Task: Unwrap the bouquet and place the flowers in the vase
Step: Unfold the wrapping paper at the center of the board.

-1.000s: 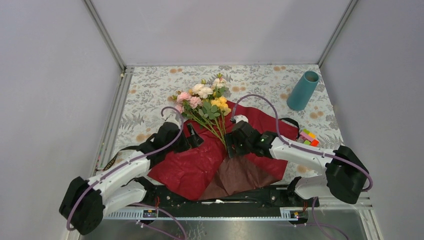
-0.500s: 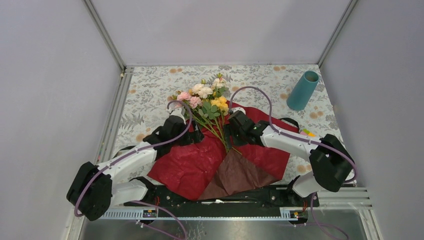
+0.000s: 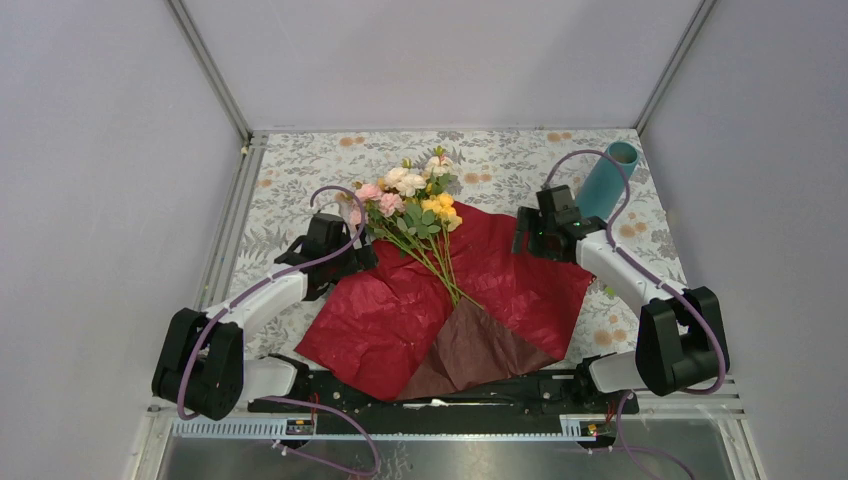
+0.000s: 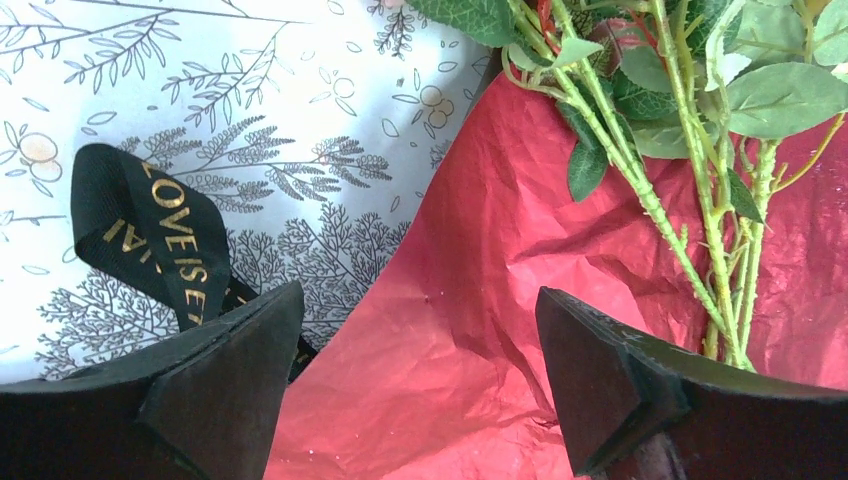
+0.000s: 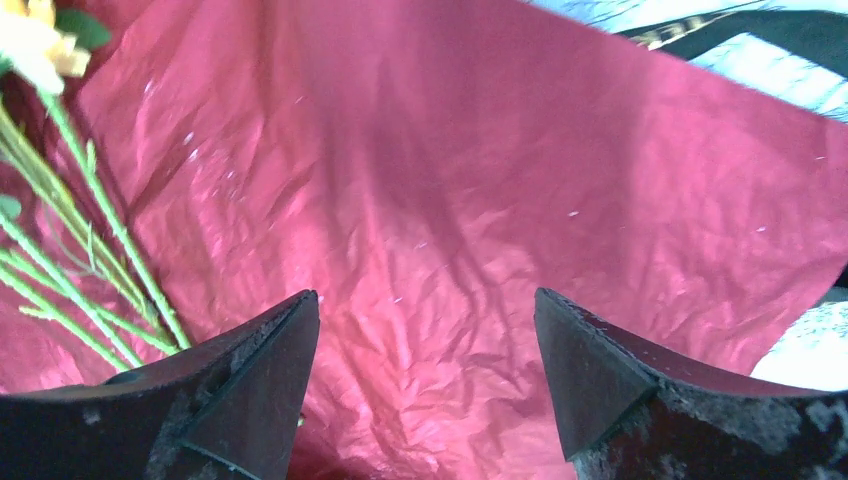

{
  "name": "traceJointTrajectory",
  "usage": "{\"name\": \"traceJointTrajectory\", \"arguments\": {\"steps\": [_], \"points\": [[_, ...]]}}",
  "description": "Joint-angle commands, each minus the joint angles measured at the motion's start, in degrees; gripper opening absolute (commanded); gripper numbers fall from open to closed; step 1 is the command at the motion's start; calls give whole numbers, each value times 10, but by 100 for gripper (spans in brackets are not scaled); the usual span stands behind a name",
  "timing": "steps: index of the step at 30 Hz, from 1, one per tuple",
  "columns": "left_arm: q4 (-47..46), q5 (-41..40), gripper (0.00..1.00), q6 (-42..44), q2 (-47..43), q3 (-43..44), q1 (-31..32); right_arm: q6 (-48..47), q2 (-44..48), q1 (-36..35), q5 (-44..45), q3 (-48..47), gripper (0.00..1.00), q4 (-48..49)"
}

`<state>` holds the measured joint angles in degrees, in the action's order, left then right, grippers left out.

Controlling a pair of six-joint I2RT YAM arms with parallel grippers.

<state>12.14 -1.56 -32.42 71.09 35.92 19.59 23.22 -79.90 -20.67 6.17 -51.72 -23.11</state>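
A: Paper point(image 3: 380, 330) spread flat; flowers point(image 3: 410, 200) lie loose on it; vase point(image 3: 604, 182) standing at far right.

B: Left gripper point(image 4: 418, 305), right gripper point(image 5: 425, 300): fingers apart, both empty. Pinch the bunched stems point(image 3: 441, 266) (low, below the leaves) so all lift together, I judge.

I see the flowers point(image 3: 412, 212) lying partly on the spread paper point(image 3: 390, 320), mid-table. The vase point(image 3: 603, 185) stands far right, behind it.

vase point(image 3: 607, 180) x1 | flower bunch point(image 3: 410, 197) x1 | red paper point(image 3: 380, 320) x1 | maroon paper point(image 3: 482, 350) x1 | ribbon point(image 4: 150, 225) x1
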Motion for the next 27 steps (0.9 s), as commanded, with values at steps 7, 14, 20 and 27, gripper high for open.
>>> {"name": "traceJointTrajectory", "arguments": {"steps": [7,14,20,27], "points": [[-30,7,92,36,57,57,-24,-149,-98,76,-117,-136,85,2],[-62,56,66,22,76,54,-30,-215,-238,96,-162,-298,78,-68],[-83,81,52,7,92,45,-31,-259,-328,105,-248,-390,68,-121],[-90,87,40,1,95,39,-31,-282,-386,106,-330,-439,65,-163]]}}
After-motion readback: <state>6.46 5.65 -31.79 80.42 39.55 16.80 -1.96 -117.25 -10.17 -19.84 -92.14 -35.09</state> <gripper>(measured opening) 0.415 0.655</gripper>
